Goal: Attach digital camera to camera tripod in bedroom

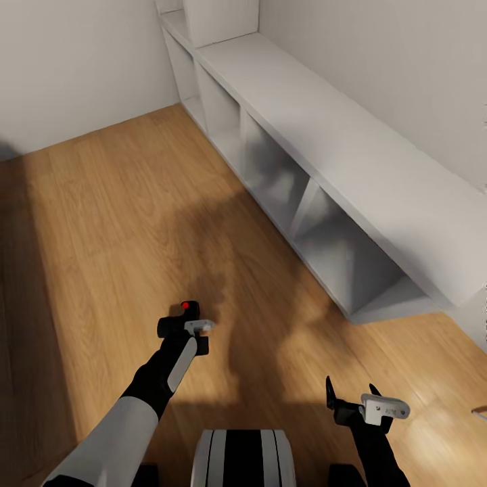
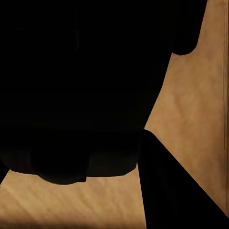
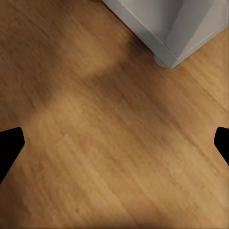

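The small black digital camera (image 1: 182,319), red button on top, is held above the light wood floor (image 1: 101,223) by my left gripper (image 1: 184,329), which is shut on it. Close up in the left wrist view the camera (image 2: 81,86) is a large black mass with a dark finger (image 2: 167,191) beside it. My right gripper (image 1: 352,399) hangs open lower right, nothing between its fingers; its fingertips (image 3: 9,143) show at both edges of the right wrist view over bare floor. The camera tripod is out of view.
Low white cube shelving (image 1: 325,155) runs along the right wall from the back corner to mid right; its corner (image 3: 167,33) shows in the right wrist view. White walls close the back. My own base (image 1: 243,456) is at the bottom middle.
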{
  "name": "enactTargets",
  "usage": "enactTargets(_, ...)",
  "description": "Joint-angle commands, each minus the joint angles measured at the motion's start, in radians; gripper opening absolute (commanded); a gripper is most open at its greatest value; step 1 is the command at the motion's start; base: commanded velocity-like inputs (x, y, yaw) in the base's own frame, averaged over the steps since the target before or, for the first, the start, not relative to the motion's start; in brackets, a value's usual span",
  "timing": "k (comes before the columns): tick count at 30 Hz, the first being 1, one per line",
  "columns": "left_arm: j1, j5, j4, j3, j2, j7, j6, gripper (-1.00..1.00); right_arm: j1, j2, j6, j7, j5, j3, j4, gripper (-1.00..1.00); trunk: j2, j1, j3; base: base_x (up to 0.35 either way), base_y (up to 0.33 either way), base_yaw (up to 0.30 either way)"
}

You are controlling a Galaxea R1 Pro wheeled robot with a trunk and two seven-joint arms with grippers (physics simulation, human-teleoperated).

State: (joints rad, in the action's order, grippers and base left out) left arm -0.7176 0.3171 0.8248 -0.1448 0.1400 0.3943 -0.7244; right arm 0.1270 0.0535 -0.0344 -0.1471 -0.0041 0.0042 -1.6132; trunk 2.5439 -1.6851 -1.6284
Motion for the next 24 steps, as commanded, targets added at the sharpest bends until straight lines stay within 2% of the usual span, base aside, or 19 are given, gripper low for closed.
enactTargets(1, 0.000, 0.008, 0.000, -0.002, 0.000, 0.006, -0.004, -1.00, 0.000, 0.000, -0.002, -0.003, -0.001, 0.001, 0.000, 1.00, 0.000, 0.000, 0.004, 0.000, 0.000, 0.000)
enactTargets(24, 0.001, 0.008, -0.016, -0.002, -0.004, 0.005, -0.004, -1.00, 0.000, 0.003, -0.001, -0.003, -0.001, 0.002, 0.001, 1.00, -0.005, 0.011, 0.092, 0.000, 0.000, 0.000)
